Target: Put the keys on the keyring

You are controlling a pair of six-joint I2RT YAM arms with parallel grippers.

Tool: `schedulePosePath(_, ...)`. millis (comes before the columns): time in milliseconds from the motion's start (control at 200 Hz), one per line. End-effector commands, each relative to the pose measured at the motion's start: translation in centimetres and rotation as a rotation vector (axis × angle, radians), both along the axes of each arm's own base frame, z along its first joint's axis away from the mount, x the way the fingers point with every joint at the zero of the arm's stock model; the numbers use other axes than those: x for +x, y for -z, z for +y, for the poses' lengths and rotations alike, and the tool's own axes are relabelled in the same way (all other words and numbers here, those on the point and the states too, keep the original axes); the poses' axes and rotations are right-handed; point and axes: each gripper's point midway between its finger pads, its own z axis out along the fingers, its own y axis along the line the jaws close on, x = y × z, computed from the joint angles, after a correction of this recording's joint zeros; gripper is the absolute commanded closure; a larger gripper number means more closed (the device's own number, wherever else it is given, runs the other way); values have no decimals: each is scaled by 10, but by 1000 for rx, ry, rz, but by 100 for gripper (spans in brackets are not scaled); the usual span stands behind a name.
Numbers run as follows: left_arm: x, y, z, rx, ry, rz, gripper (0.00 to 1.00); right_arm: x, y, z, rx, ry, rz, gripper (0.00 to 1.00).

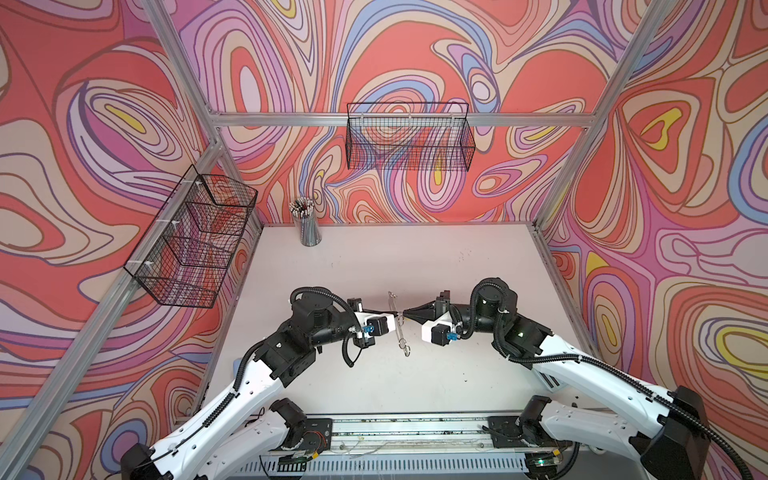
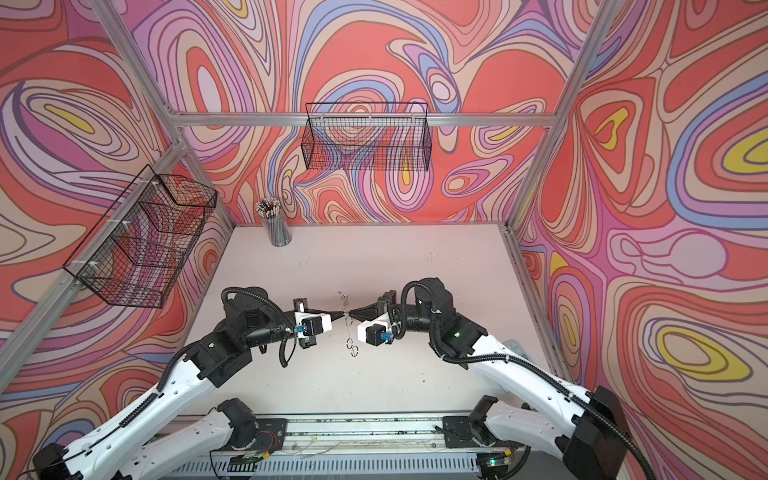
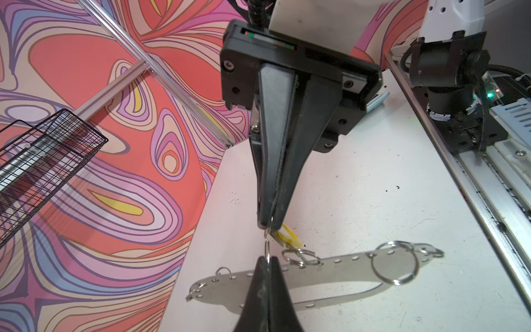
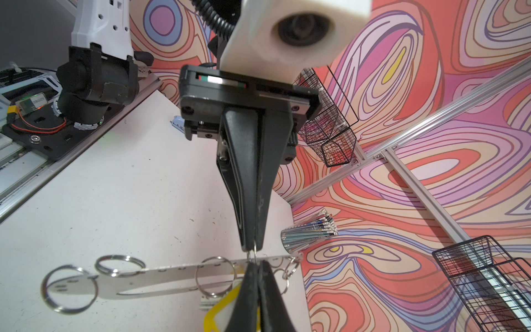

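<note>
On the left wall (image 1: 83, 174) one three-compartment wire basket (image 1: 191, 237) is hung; one cup (image 1: 308, 232) is filled with pens (image 1: 301, 206); a second basket (image 1: 409, 145) is fixed on the back wall (image 1: 291, 104). At mid-table the left gripper (image 3: 267, 261) and right gripper (image 4: 254, 266) are both closed fully on one small ring (image 3: 267, 248) of the keyring (image 3: 330, 273), which is held off the table (image 1: 457, 270). One yellow key tag (image 3: 290, 236) is seen beside the right tips.

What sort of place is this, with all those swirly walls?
Probably a robot test booth: two robot arms mounted at a white table, boxed in by a metal frame with printed walls.
</note>
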Motion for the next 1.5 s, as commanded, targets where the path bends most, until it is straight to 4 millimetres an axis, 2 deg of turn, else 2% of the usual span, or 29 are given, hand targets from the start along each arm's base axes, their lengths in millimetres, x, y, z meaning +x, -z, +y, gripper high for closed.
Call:
schedulePosePath(0,-2,-5,-3,-17,15,-16,100,-6,0,3,-21,-33,-24,100)
schedulePosePath(416,-1,-5,-3,-16,15,-10,100,-8,7,2,-53,-30,-31,100)
schedulePosePath(706,0,-5,-1,-19,3,-27,100,-1,-4,-1,8,31,-27,100)
schedulePosePath(876,4,-11,6,-29,-42,-120,100,2,-8,-6,57,76,-35,100)
schedulePosePath(977,4,-23,11,-70,-74,-181,100,5,-12,-10,110,116,-22,100)
schedulePosePath(1052,1,-36,12,-129,-77,-159,100,7,-14,-13,156,138,4,100)
schedulePosePath(1252,-15,-71,3,-315,4,109,100,6,-5,-25,267,191,86,100)
schedulePosePath(1492,-27,-89,-7,-440,116,303,100,14,7,-53,362,337,110,100)
